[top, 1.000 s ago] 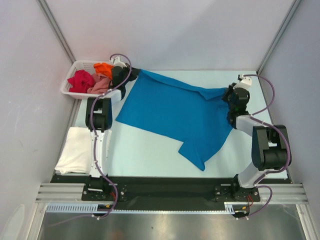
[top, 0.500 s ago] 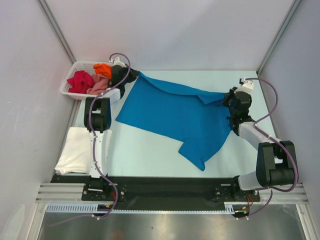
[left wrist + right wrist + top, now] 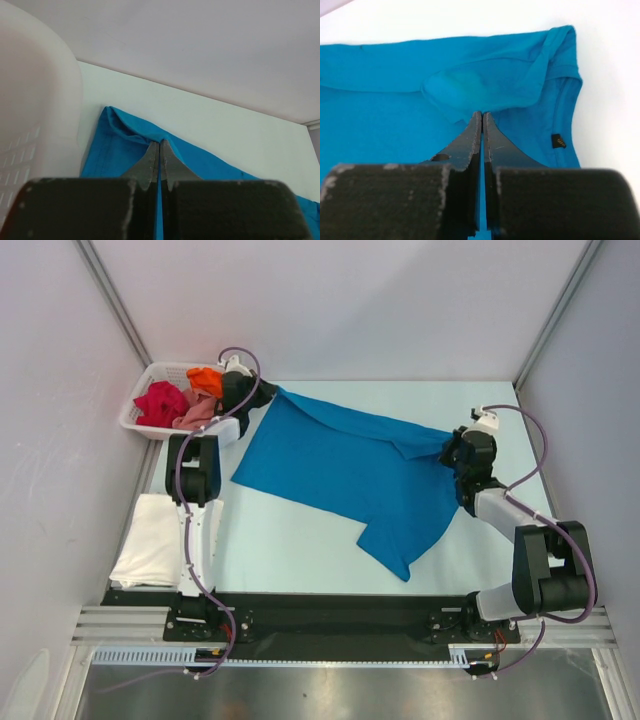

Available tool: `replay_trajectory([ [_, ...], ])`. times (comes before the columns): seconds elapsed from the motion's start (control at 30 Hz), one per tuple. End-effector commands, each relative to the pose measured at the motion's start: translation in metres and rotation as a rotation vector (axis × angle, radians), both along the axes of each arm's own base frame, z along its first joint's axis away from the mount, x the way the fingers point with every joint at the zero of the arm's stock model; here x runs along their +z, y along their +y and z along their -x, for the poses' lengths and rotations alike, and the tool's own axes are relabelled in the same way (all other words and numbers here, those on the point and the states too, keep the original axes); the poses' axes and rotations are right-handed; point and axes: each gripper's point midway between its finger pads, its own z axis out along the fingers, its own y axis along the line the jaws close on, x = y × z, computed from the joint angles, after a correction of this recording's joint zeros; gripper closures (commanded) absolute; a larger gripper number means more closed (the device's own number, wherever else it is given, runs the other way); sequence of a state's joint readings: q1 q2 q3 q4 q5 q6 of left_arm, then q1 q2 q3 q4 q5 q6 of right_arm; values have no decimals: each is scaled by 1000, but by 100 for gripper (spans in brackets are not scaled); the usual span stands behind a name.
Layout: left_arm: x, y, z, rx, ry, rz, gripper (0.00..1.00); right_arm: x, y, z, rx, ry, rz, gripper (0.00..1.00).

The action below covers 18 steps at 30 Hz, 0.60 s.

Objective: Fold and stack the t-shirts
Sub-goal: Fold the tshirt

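Note:
A bright blue t-shirt [image 3: 345, 475] lies spread across the table, a sleeve pointing to the near side. My left gripper [image 3: 268, 392] is shut on its far left corner, by the basket; the left wrist view shows blue cloth [image 3: 130, 145] pinched between the jaws. My right gripper [image 3: 447, 448] is shut on the shirt's right edge near the collar [image 3: 470, 90]. A folded white t-shirt [image 3: 152, 540] lies at the near left. The crimson [image 3: 160, 400], orange [image 3: 207, 377] and dusty pink [image 3: 197, 413] shirts sit crumpled in the basket.
A white slotted plastic basket [image 3: 133, 412] [image 3: 30, 100] stands at the far left corner, its wall close to my left gripper. Grey walls enclose the table at the back and both sides. The arm bases stand on a black rail at the near edge.
My right gripper has moved left and toward the near side with the shirt's edge, bunching a fold of blue cloth inward. The left gripper has held still.

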<state>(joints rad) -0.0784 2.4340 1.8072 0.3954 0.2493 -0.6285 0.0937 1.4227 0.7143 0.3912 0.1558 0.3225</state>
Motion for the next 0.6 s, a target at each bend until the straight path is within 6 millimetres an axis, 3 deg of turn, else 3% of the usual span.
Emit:
replay_trajectory([
  [0.0,16,57,-5,126,-5,-62,100,1,6,6,2,-1,-18,100],
  [0.47,4,71,-4,175,19,-66,98,11,7,14,-2,-13,-12,100],
  [0.53,7,72,-6,177,26,-78,94,9,6,15,-11,-4,-11,100],
  [0.57,8,73,-6,177,28,-83,87,9,6,15,-8,-2,-13,100],
])
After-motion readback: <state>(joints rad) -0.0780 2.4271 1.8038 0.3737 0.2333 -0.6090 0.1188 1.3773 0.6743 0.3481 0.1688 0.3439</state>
